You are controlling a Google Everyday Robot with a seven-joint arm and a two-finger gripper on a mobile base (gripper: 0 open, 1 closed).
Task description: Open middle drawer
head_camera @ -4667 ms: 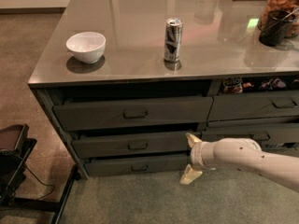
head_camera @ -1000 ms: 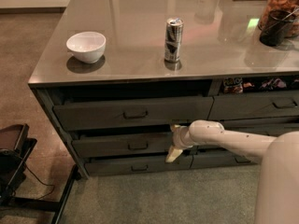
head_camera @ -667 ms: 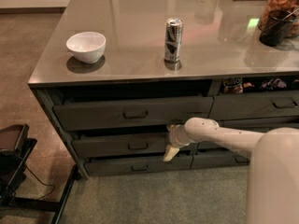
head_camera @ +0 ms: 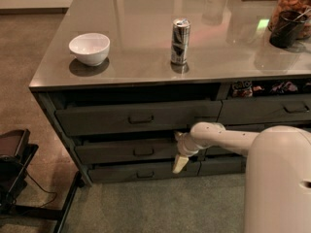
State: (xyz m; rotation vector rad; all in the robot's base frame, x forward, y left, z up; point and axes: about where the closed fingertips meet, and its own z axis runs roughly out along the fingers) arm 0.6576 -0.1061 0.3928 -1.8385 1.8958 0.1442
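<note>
The middle drawer [head_camera: 116, 152] is a wide dark grey-brown front under the counter, with a small dark loop handle [head_camera: 143, 152] at its centre. It lies between a taller top drawer [head_camera: 97, 120] and a slimmer bottom drawer [head_camera: 121, 173]. My gripper [head_camera: 179, 150] is at the right end of the middle drawer's front, to the right of the handle and not on it. Its fingers are spread apart one above the other, with the lower finger [head_camera: 180, 164] over the bottom drawer. It holds nothing.
On the counter [head_camera: 146, 47] stand a white bowl [head_camera: 89, 48], a drink can [head_camera: 180, 41], and a jar [head_camera: 291, 8] with a dark cup [head_camera: 285, 29] at the far right. More drawers [head_camera: 265, 109] lie to the right. A black stand [head_camera: 14, 169] sits on the floor at left.
Over the last seconds my arm has moved left along the drawer fronts, from the gap between the two drawer columns to the middle drawer's right end. The drawers look unmoved.
</note>
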